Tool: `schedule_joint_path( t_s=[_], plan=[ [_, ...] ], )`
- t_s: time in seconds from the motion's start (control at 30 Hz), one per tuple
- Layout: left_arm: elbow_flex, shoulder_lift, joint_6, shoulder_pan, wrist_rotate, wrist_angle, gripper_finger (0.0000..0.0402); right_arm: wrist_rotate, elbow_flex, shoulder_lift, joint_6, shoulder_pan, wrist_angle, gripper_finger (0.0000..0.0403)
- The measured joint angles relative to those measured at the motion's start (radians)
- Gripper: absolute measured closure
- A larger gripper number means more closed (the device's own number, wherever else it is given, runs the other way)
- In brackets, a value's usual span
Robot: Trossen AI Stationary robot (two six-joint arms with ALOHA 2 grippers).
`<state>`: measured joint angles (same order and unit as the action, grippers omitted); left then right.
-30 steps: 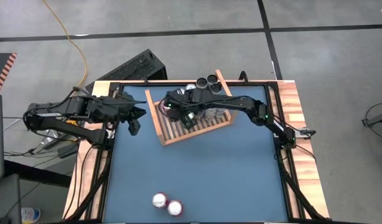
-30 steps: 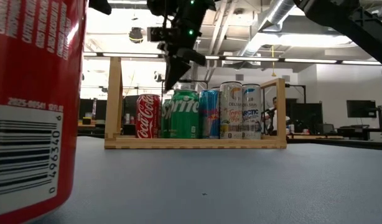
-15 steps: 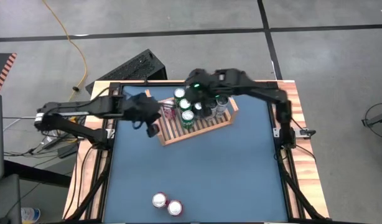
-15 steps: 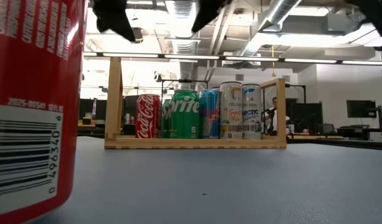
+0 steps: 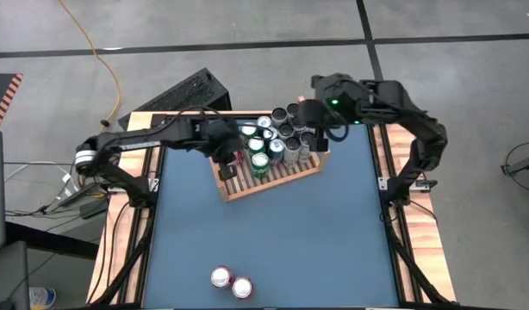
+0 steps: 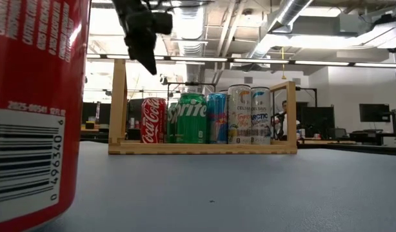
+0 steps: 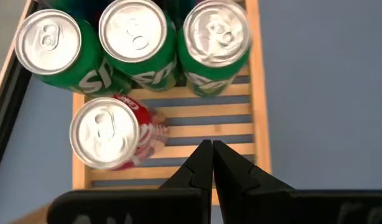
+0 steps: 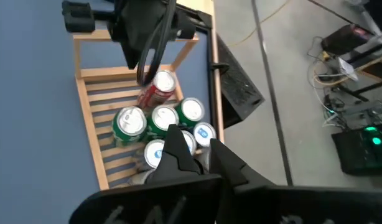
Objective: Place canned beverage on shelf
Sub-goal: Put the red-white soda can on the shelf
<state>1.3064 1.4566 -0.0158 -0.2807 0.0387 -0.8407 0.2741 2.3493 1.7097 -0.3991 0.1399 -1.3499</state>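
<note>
Shelf [image 5: 269,176]: far half of table, long axis skewed, running roughly 8 to 2 o'clock. Cans cluster toward its 2 o'clock end; red Coke can [image 7: 110,134] stands nearest the bare slats. 2 loose cans [image 5: 231,282] wait at the near edge, 6 o'clock of shelf, well apart from both arms. Left gripper [image 5: 228,162] hovers over shelf's 8 o'clock end, fingers together, empty. Right gripper [image 5: 309,116] above the 2 o'clock end, fingers together, empty. Left arm looks marginally nearer those cans.
</note>
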Motion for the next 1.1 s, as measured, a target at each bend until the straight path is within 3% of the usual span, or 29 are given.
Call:
schedule_joint_path(
  t_s=[0.3,0.53,1.1],
  plan=[
    [0.029,0.132,0.050,-0.019,0.003,-0.064,0.0402,0.029,0.000,-0.039,0.010,-0.003,-0.032,0.0403],
    [0.029,0.196,0.077,-0.013,0.067,-0.065,0.0401,0.043,0.000,-0.037,0.001,-0.002,-0.057,0.0403],
    [0.030,0.242,0.093,-0.037,0.145,-0.001,0.0401,0.043,0.000,-0.037,-0.001,-0.002,-0.083,0.0403]
  ],
)
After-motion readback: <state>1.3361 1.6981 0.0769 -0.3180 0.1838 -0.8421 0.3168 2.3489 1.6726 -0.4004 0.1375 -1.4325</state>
